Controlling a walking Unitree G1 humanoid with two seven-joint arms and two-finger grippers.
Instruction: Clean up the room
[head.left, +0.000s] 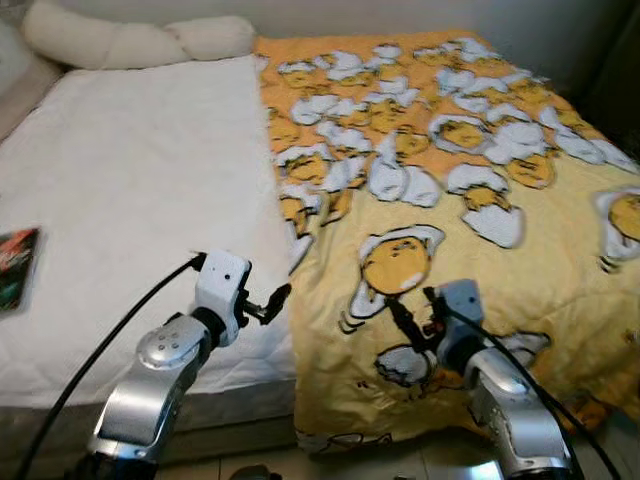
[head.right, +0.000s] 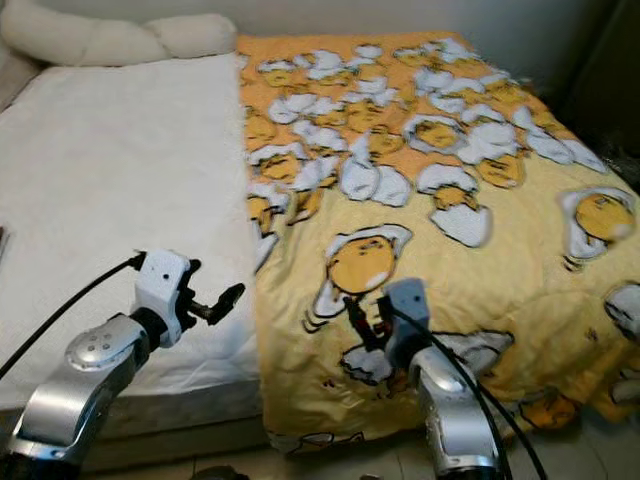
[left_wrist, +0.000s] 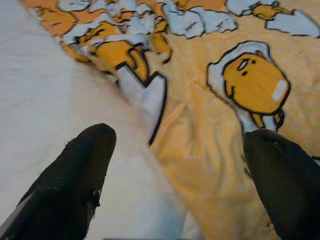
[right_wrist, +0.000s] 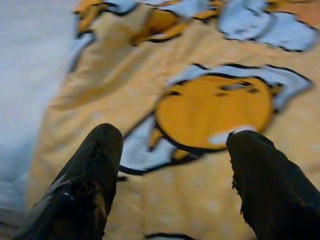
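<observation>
Over bed (head.left: 130, 200) foot | left claw (head.left: 268, 304) open at yellow blanket (head.left: 450, 200) edge | right claw (head.left: 412, 318) open above it | risk: probably pinching sheet too

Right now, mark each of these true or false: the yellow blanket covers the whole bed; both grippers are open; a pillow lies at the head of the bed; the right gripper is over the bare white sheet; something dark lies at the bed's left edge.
1. The yellow blanket covers the whole bed. False: it covers the right half, and the white sheet is bare on the left.
2. Both grippers are open. True: left gripper and right gripper both show spread fingers.
3. A pillow lies at the head of the bed. True.
4. The right gripper is over the bare sheet. False: it is over the blanket.
5. Something dark lies at the bed's left edge. True: a flat dark item.
</observation>
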